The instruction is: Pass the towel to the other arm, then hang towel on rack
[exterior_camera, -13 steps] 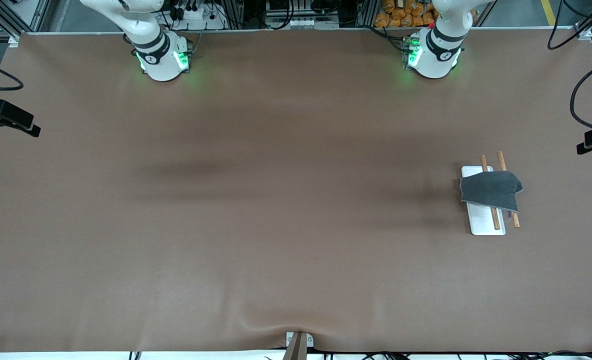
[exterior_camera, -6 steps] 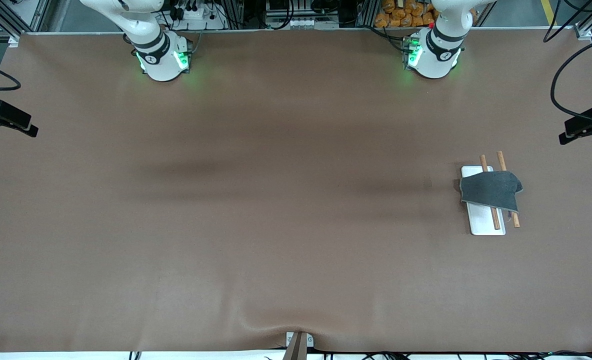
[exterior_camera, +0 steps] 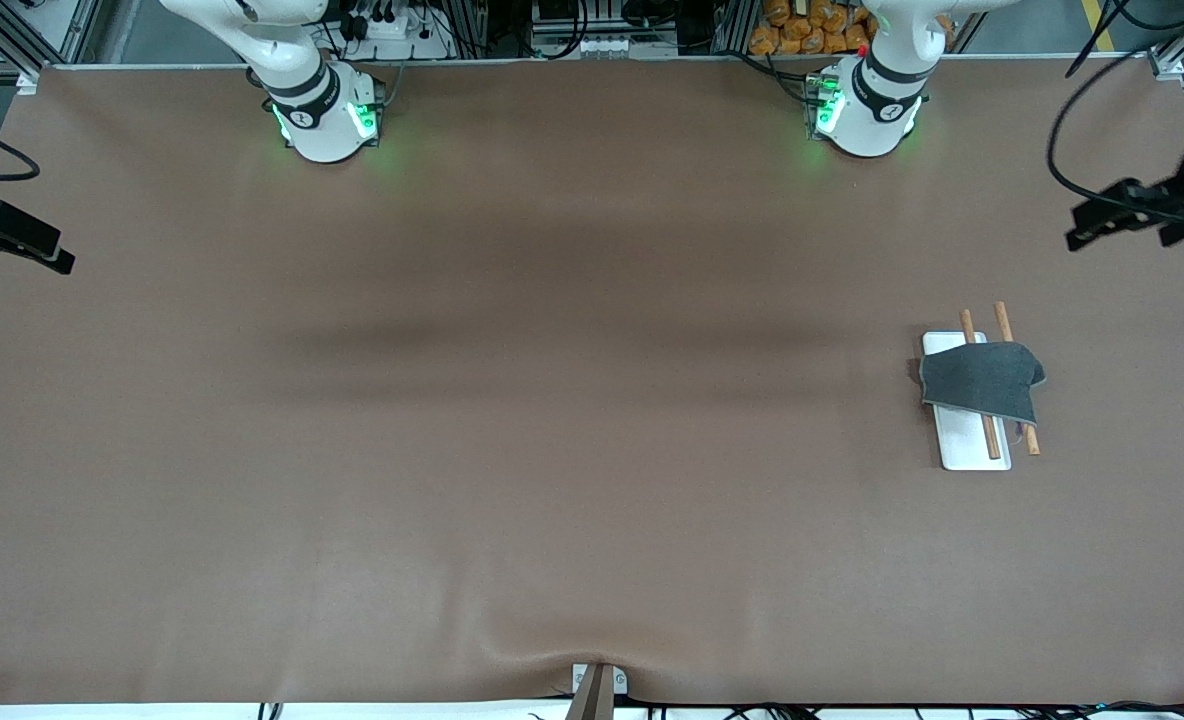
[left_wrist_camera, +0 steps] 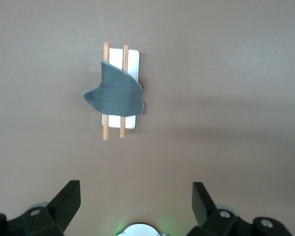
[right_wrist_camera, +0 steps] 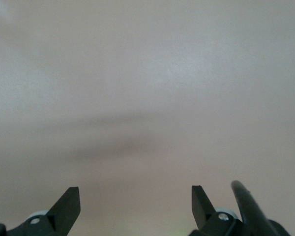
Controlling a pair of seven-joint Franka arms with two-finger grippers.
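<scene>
- Left gripper (left_wrist_camera: pixel 136 206): fingers (left_wrist_camera: pixel 66 202) spread wide, nothing between them. It hangs high over the table (exterior_camera: pixel 552 450) at the left arm's end, seen in the front view only as a dark shape at the frame edge.
- Out ahead of those fingertips, well apart and far below, sits the rack (left_wrist_camera: pixel 117 88): white flat base, two brown rods running side by side above it.
- The towel (left_wrist_camera: pixel 115 92), dark grey, lies draped across both rods, covering their middle stretch; rod ends stick out at either side of the cloth. One corner of the cloth spills past the base edge.
- In the front view the towel (exterior_camera: pixel 982 380) and rack (exterior_camera: pixel 972 440) lie toward the left arm's end of the table, nearer the front camera than the left arm's base (exterior_camera: pixel 867 110).
- Nothing stands between the left fingers and the rack; bare brown table all round it.
- Right gripper (right_wrist_camera: pixel 136 206): fingers (right_wrist_camera: pixel 69 202) likewise wide apart and empty, waiting over plain tabletop at the right arm's end. A black cable (right_wrist_camera: pixel 248 204) crosses beside one finger.
- Right arm's base (exterior_camera: pixel 327 115) glows green, as does the left's.
- Against the earlier frames: the left gripper's dark shape has crept in from the frame edge and risen in the view; the right one has barely stirred. Towel and rack have not shifted.
</scene>
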